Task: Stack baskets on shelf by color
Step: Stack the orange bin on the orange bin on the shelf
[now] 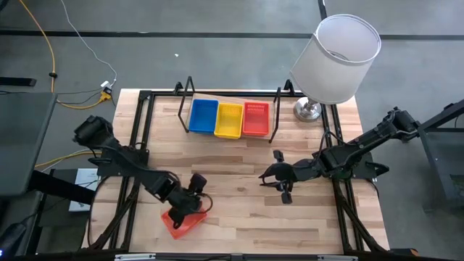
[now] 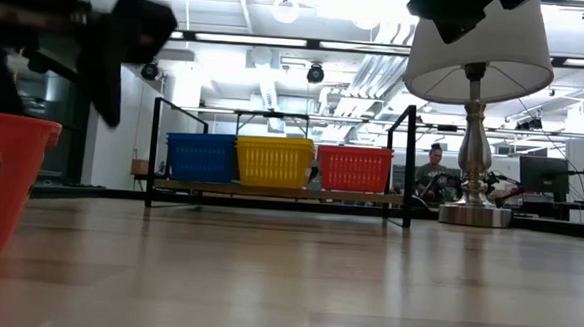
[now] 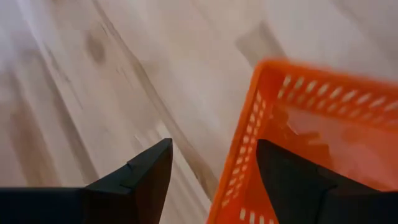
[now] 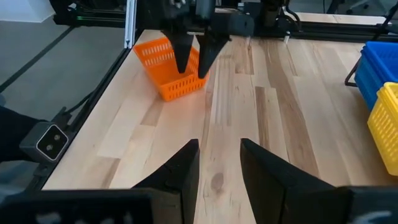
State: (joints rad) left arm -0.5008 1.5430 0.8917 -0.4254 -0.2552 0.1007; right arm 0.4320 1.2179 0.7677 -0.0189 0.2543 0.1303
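- The shelf point(image 1: 228, 123) was taken as the reference point here; it was parked at the far edge of the table point(image 1: 239, 217), right beside the lamp point(image 1: 330, 61).
- On the shelf, three stacks were lined up touching each other: blue baskets point(image 1: 204, 116), yellow baskets point(image 1: 229, 120) in the middle, and red baskets point(image 1: 255, 119) at the lamp end.
- One more orange basket point(image 1: 183, 221) was spotted well away from the shelf, down by the table's near edge, on the blue-stack side.
- The left gripper point(image 1: 194, 205) was found straddling that basket's wall, fingers spread wide, one inside and one outside, so nothing was actually squeezed.
- The right gripper point(image 1: 281, 176) was hung over bare wood in front of the shelf, below the red end, jaws slightly parted and nothing held.
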